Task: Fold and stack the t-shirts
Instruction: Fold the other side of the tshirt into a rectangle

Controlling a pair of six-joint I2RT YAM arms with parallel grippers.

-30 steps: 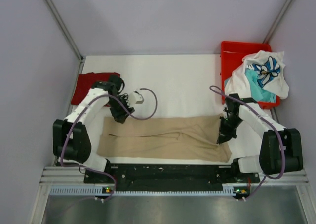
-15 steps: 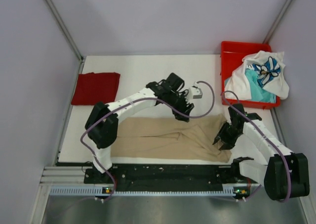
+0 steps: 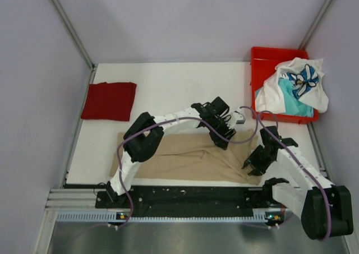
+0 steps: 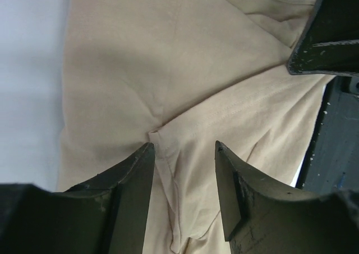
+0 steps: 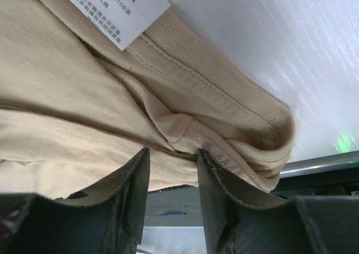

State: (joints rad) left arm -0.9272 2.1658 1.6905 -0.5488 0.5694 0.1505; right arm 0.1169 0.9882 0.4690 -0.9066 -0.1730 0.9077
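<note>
Tan t-shirt [image 3: 179,156] lies flat along near edge of table [image 3: 185,86]. L gripper [image 4: 184,146] reaches across over its right half, fingers apart w/ a crease btwn them; R gripper [image 5: 173,151] at hem end, fingers also parted, hem fold at tips. Dark red t-shirt [image 3: 109,101] sits folded far left; white t-shirt [image 3: 297,77] and teal t-shirt [image 3: 291,102] in red bin [image 3: 261,58].

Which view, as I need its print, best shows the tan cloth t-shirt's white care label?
Right wrist view: the white care label on the tan cloth t-shirt sits close, print visible. Left wrist view catches only what may be its corner; top view shows none.
</note>
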